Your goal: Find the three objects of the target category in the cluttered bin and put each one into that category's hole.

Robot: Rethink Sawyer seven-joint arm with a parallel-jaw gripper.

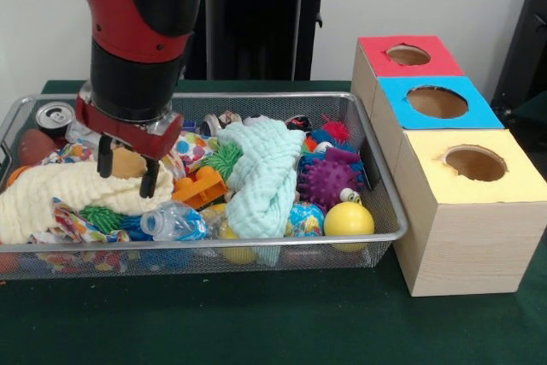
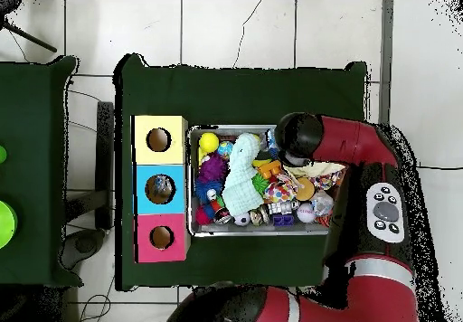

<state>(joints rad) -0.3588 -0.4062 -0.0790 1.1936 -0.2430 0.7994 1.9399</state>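
The wire-mesh bin (image 1: 256, 243) is full of toys and cloths; it also shows in the overhead view (image 2: 258, 232). One clear, wrinkly plastic bottle (image 1: 173, 221) lies on its side against the bin's front wall, left of middle. No other clear bottle shows plainly. My gripper (image 1: 126, 173) is open and hangs low over the left part of the bin, above a cream cloth (image 1: 68, 194). Its fingertips (image 1: 149, 184) stand in front of a tan soft thing (image 1: 128, 162). The bottle lies just below and to the right of the gripper. In the overhead view the arm (image 2: 316, 142) hides the gripper.
Three wooden boxes with round holes stand right of the bin, topped red (image 1: 408, 55), blue (image 1: 438, 102) and yellow (image 1: 475, 164). In the bin lie a silver can (image 1: 55, 117), a mint cloth (image 1: 269, 173), a purple spiky ball (image 1: 329, 181), a yellow ball (image 1: 349, 220) and an orange toy (image 1: 201, 187).
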